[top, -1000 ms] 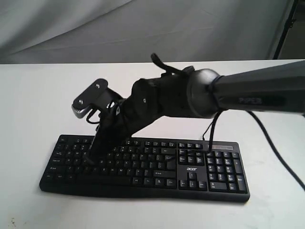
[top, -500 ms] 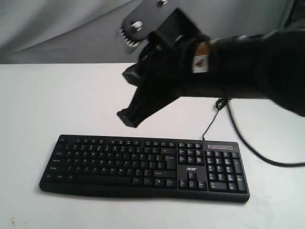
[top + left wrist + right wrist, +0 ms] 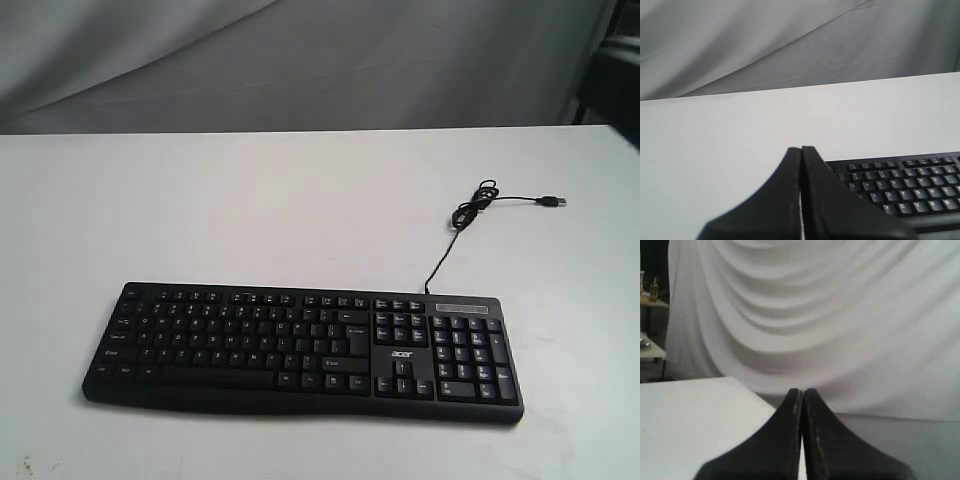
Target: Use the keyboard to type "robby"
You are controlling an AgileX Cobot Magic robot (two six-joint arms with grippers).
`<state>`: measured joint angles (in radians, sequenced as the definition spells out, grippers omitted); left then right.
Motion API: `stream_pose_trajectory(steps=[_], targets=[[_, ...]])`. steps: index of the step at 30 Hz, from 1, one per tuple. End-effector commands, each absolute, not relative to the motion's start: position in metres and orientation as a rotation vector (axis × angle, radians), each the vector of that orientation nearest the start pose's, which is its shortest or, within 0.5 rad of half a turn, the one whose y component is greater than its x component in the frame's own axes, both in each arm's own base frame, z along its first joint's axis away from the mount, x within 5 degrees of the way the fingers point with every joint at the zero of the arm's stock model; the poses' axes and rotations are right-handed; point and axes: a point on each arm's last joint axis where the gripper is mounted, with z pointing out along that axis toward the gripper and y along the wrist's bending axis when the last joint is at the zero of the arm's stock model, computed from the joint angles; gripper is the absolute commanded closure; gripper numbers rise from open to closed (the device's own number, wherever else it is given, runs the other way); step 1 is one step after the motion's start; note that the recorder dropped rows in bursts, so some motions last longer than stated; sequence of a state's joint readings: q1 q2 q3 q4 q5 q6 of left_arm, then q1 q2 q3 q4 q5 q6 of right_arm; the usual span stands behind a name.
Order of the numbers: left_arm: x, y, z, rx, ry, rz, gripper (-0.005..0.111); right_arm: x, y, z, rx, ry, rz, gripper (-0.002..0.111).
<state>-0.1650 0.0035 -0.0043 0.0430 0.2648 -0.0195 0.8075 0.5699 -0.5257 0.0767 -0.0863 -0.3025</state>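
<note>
The black keyboard (image 3: 300, 345) lies flat near the front of the white table (image 3: 250, 210), its number pad and small acer logo toward the right. A thin black cable (image 3: 470, 215) runs from its back edge to a loose USB plug. Only part of my right arm shows in the exterior view, at the upper right edge. In the left wrist view my left gripper (image 3: 801, 149) is shut and empty, beside the keyboard's (image 3: 900, 187) letter-key end and apart from it. My right gripper (image 3: 802, 390) is shut and empty too, raised off the table's edge and facing the curtain.
A grey-white curtain (image 3: 300, 60) hangs behind the table. A dark stand (image 3: 612, 70) shows at the far right edge of the exterior view. In the right wrist view a side table (image 3: 650, 347) with small items stands far off.
The right arm, whose shut gripper was down on the left letter keys a second ago, rose up and swung mostly out of the exterior view. The keyboard stayed in place.
</note>
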Motion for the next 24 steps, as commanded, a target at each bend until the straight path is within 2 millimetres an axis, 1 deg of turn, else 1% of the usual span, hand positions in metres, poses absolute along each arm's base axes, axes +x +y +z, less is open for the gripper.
stream_pose_trajectory(steps=[1, 4, 9, 24], targets=[[0.0545, -0.0083, 0.1897, 0.161, 1.736, -0.097, 0.107, 0.0747, 0.0711, 0.3556, -0.633, 1.145, 0.432, 0.108], [0.0545, -0.0083, 0.1897, 0.161, 1.736, -0.097, 0.107, 0.0715, 0.0662, 0.3578, -0.581, 1.151, 0.476, 0.108], [0.0545, -0.0083, 0.1897, 0.161, 1.736, -0.097, 0.107, 0.0714, 0.0651, 0.3551, -0.527, 1.218, 0.556, 0.108], [0.0545, -0.0083, 0.1897, 0.161, 1.736, -0.097, 0.107, 0.0714, 0.0648, 0.3558, -0.517, 1.213, 0.563, 0.108]])
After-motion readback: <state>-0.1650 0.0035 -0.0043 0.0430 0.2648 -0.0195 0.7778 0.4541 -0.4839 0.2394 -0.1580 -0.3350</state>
